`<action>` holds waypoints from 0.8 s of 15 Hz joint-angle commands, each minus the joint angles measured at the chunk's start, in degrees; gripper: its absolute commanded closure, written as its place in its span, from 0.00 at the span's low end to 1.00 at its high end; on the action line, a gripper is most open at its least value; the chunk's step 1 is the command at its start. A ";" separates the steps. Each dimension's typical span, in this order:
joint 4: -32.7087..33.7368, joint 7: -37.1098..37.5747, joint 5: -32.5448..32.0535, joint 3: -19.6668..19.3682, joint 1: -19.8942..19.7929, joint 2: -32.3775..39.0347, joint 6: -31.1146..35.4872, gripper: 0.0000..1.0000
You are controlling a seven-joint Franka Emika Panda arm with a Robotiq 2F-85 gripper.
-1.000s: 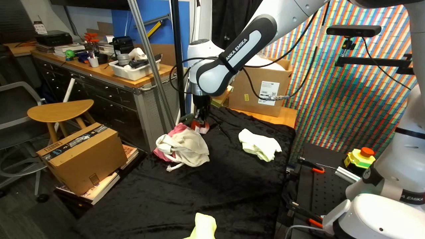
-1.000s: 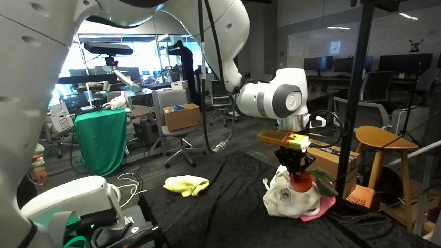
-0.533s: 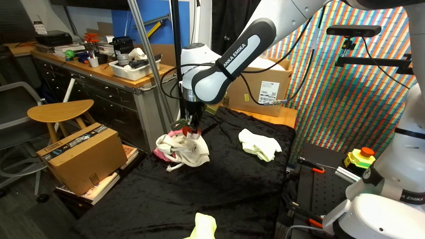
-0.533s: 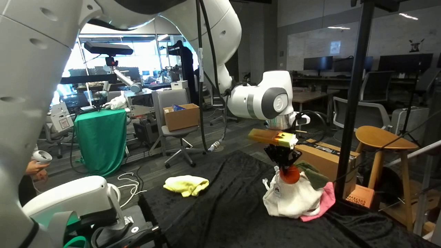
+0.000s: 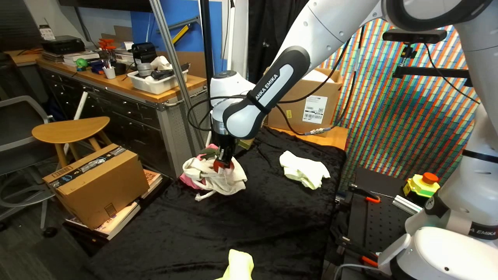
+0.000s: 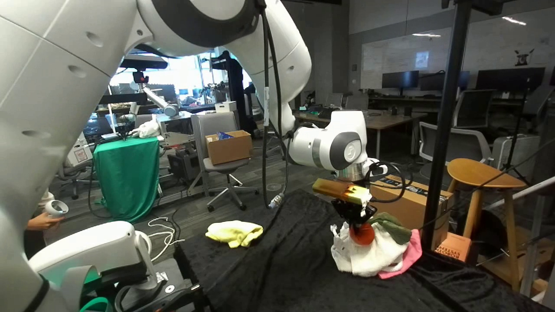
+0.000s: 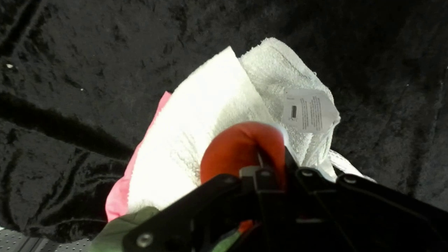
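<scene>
Orange-red plush gripped in my jaws, low over the cream cloth

Jaws closed on the plush; its skin is creased where they press, seen in the wrist view. They point downward in both exterior views. The plush hangs over the cream cloth; whether the two touch, I cannot tell. A green leafy piece shows beside it, any join hidden behind my jaws.

The cream cloth lies heaped, a printed pale label on it, a thick pale cord trailing out onto the black-draped counter. Pink cloth pokes from under the heap, on the side near the green piece.

Elsewhere on the counter, in an exterior view: a crumpled pale yellow cloth, well apart from the heap; a second yellow cloth, cut off by the lower edge of the frame. Past the counter's edge, a taped cardboard box rests on thick books, near a wooden stool. Near my arm's base, a red button sits on a yellow housing.
</scene>
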 commanded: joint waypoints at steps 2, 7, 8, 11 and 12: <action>4.64 2.16 0.23 -0.87 0.87 5.14 0.74 0.96; 6.17 2.88 0.42 -0.98 0.79 6.90 0.50 0.96; 6.28 3.04 0.35 -1.11 0.86 6.86 0.50 0.96; 5.49 2.92 0.10 -1.17 0.90 5.75 0.53 0.98; 5.28 2.90 -0.03 -1.23 0.98 5.46 0.52 0.97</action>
